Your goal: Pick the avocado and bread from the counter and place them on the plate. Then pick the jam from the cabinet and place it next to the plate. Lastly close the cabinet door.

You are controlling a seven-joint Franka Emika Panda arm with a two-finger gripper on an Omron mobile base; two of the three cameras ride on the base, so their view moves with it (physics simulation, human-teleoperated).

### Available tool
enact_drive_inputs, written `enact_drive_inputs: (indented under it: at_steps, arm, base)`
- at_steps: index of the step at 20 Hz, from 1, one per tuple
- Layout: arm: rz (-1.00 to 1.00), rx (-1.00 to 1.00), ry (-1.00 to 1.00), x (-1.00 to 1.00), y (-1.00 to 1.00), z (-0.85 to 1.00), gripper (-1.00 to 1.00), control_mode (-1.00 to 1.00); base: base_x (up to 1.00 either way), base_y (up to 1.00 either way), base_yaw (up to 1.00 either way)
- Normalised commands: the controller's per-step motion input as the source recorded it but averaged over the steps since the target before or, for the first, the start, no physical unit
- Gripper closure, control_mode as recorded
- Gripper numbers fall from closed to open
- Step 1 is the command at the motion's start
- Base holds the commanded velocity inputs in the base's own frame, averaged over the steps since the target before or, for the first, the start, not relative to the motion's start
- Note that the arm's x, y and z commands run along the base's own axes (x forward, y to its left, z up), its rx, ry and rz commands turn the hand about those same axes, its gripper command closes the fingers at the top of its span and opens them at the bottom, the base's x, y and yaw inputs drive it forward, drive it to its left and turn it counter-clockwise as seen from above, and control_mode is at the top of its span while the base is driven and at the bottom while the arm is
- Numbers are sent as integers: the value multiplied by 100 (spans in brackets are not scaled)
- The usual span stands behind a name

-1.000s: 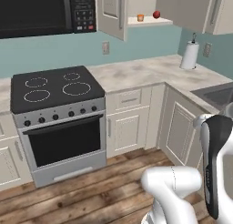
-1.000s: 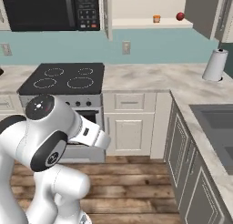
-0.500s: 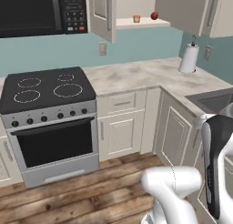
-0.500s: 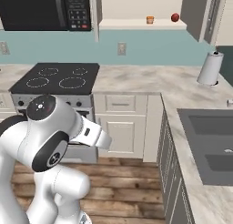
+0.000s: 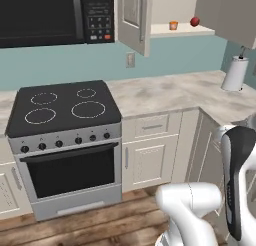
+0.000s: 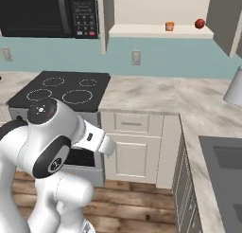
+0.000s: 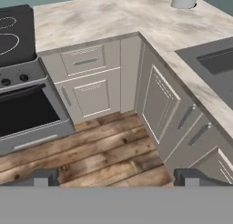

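On the open shelf of the cabinet [image 5: 170, 10], in the left base view, one small red jam [image 5: 194, 21] sits near the right end, with one small orange cup [image 5: 173, 25] just to its left — the two apart, not touching. One cabinet door [image 5: 134, 17] with a vertical silver bar handle [image 5: 142, 16] stands swung open beside the black microwave [image 5: 50, 15]. Below, the marble counter [image 5: 175, 92] runs from the black cooktop [image 5: 62, 105], which shows four ring burners, round the corner to one paper towel roll [image 5: 234, 73] standing upright. The oven front [image 5: 67, 165] carries six knobs in a row; beside it sit one drawer [image 5: 151, 126] and one base cabinet door [image 5: 150, 160]. In the right base view, the jam [image 6: 199, 23] and the orange cup [image 6: 169, 25] again stand on the shelf, the open door [image 6: 101, 19] seen edge-on at its left end, one wall outlet [image 6: 135, 57] beneath. The counter [image 6: 160, 97] bends toward one dark sink [image 6: 227, 165] at the right, and the paper towel roll [image 6: 234, 87] shows at the frame's edge. In the hand view, the gripper [image 7: 116, 176] looks down on the wooden floor [image 7: 91, 150] in front of the corner cabinets — its two dark fingertips [image 7: 43, 176] stand wide apart at the bottom with nothing between them. The counter [image 7: 100, 18] crosses the top, with the sink [image 7: 214, 63] at the right.
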Motion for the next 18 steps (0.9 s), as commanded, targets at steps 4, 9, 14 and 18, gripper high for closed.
enact_drive_inputs:
  at_steps: [4, 9, 14, 18]
  arm:
    - [0, 0, 0, 0, 0, 0, -100, 100]
    - [0, 0, 0, 0, 0, 0, -100, 100]
    - [0, 0, 0, 0, 0, 0, -100, 100]
    - [0, 0, 0, 0, 0, 0, -100, 100]
  base:
    - [57, -32, 22]
    - [34, -47, 21]
    - [27, -44, 14]
    - [33, -30, 4]
